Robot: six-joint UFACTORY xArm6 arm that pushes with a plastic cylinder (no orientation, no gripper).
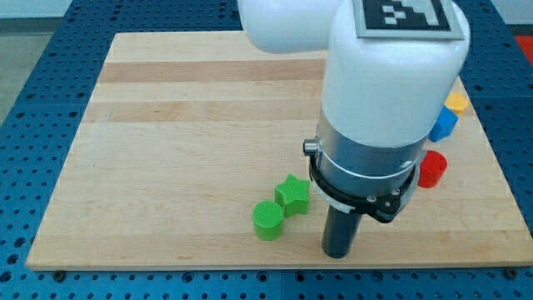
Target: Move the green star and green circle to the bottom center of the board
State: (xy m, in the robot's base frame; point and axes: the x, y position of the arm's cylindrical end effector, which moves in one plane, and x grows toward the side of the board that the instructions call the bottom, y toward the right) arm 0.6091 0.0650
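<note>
The green star (292, 194) lies near the view's bottom centre of the wooden board (183, 142). The green circle (268, 221) touches it on its lower left. My tip (336, 252) is at the end of the dark rod, to the right of both green blocks and slightly below them, a short gap from the star. It touches neither block.
At the view's right edge, partly hidden by the white arm body (387, 92), are a red block (433, 169), a blue block (444, 123) and a yellow block (455, 102). The board's bottom edge runs just below my tip.
</note>
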